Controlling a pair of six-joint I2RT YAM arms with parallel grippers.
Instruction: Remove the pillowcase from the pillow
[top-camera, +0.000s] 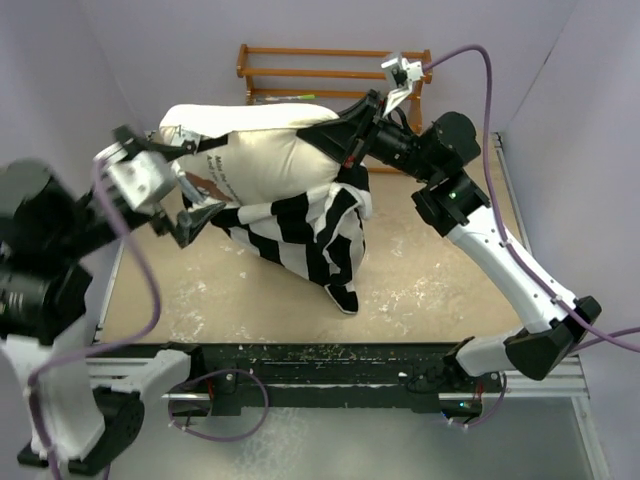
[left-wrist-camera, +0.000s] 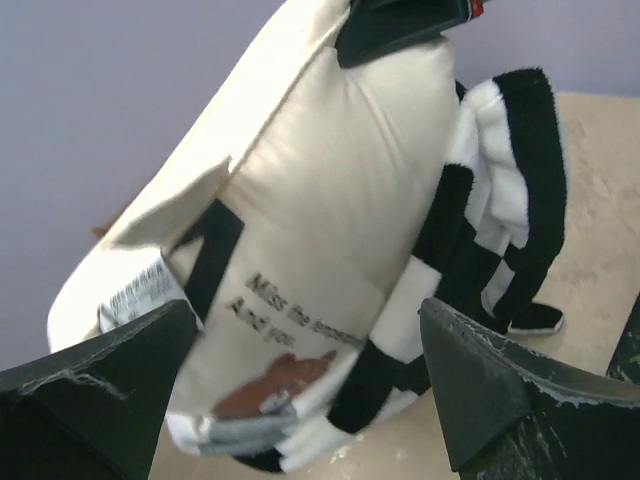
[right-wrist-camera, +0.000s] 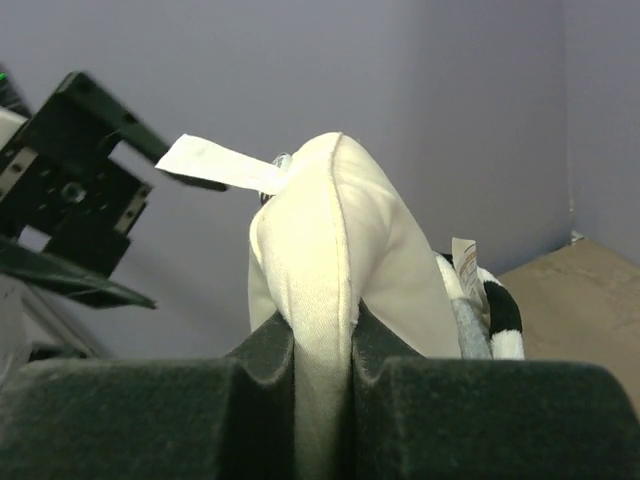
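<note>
Right gripper jaws are clamped on a pinched seam of the pillow. Cream fabric is squeezed flat between both fingers. From above, that grip sits at the pillow's right end.

Left gripper jaws are wide apart, nothing pinched. Its fingers straddle the pillow's left end. Can't tell if either finger touches the fabric. In the overhead view, the left gripper sits just beside that end, one finger high, one low.

The pillow hangs off the table, long axis roughly left-right, about half exposed. Showing on the bare part: a black corner strap, black text, a brown bear print and a care label. A white tab sticks out near the top edge in the right wrist view.

The pillowcase is bunched on the pillow's lower right part and droops in striped folds. Its lowest tip reaches the tabletop near the middle. The left wrist view shows it gathered to the right of the bare cream face. The right wrist view shows only a sliver behind the pillow.

A wooden rack stands at the far wall, behind the pillow.
</note>
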